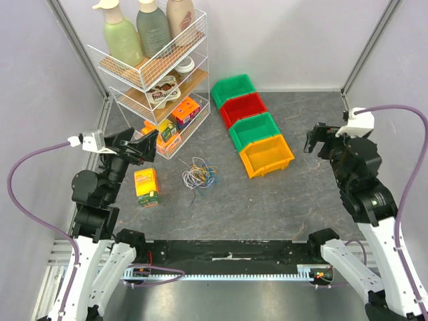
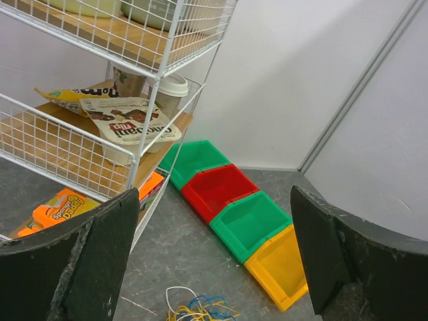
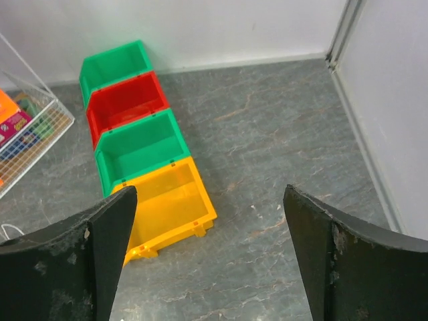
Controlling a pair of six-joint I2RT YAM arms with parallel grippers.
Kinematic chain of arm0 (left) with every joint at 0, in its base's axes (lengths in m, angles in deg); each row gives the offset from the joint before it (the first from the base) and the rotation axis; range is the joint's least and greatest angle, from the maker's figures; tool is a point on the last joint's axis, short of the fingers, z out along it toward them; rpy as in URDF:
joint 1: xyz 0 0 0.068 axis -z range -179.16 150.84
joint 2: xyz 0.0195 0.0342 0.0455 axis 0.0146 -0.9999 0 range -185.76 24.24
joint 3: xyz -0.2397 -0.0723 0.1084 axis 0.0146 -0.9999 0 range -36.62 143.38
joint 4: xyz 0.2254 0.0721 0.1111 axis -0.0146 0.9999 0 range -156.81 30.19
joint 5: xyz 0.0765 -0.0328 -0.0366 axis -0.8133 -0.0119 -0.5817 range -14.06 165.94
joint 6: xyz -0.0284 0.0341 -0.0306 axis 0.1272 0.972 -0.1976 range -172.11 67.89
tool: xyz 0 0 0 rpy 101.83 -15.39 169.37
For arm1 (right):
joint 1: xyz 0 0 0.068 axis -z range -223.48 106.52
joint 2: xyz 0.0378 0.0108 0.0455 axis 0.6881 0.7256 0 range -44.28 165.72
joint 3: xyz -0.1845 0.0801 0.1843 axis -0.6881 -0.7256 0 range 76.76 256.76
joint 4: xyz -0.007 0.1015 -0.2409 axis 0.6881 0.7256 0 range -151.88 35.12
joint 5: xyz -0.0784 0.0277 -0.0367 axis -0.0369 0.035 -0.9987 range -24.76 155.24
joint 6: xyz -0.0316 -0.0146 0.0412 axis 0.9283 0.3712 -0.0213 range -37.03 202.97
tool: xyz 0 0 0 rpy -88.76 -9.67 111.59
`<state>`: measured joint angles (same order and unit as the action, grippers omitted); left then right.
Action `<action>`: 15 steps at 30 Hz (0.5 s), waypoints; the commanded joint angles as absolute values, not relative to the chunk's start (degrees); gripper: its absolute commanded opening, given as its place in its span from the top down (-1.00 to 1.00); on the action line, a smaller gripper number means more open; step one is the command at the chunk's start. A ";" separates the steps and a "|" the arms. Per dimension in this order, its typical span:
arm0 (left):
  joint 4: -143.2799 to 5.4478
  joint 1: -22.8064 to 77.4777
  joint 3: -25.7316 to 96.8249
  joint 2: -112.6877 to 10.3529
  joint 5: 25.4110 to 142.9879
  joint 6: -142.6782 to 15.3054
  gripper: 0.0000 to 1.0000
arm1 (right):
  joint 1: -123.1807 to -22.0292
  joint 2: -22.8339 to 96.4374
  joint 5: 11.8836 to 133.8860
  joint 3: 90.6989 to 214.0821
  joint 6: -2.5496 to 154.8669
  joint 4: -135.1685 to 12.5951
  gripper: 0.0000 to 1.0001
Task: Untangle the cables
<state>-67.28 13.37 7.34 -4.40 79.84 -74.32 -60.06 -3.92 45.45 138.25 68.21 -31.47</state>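
Observation:
The cables (image 1: 198, 175) lie as one small tangle of thin white, yellow and blue wires on the grey table, between the wire rack and the yellow bin. The left wrist view catches their top edge, the cables (image 2: 197, 308), at the bottom of the picture. My left gripper (image 1: 140, 146) hovers to the left of the tangle, open and empty; in its own view the left gripper (image 2: 215, 264) has both pads wide apart. My right gripper (image 1: 319, 142) is raised at the right, past the yellow bin, open with nothing in it, and the right gripper (image 3: 208, 257) looks towards the row of bins and bare table.
A white wire rack (image 1: 159, 73) with bottles and snack packs stands at the back left. An orange carton (image 1: 146, 186) stands left of the tangle. A row of bins runs diagonally: green bin (image 1: 234, 89), red bin (image 1: 243, 108), green bin (image 1: 255, 130), yellow bin (image 1: 266, 155).

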 commanded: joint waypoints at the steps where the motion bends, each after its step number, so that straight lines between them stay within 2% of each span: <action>1: -69.10 13.05 7.68 -5.64 81.65 -75.04 -0.98 | -60.09 2.55 52.64 136.18 65.23 -34.35 -0.96; 6: -59.10 13.05 8.47 -9.42 78.40 -80.40 -0.98 | -66.83 14.58 64.78 132.66 59.25 -46.82 -0.96; 10: -51.62 13.05 7.07 -10.92 80.68 -81.90 -0.94 | -76.68 27.41 73.05 131.95 54.16 -62.98 -0.96; 13: -48.63 13.14 5.31 -11.44 84.89 -83.65 -0.95 | -82.22 39.36 76.22 136.06 52.65 -68.20 -0.96; 15: -47.66 13.05 3.90 -12.32 89.45 -85.58 -0.94 | -83.72 46.22 77.89 139.23 51.95 -68.82 -0.80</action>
<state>-52.79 13.33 5.86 -11.75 82.22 -80.64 -80.38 37.04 70.17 133.66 55.79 -57.94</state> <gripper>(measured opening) 0.974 0.959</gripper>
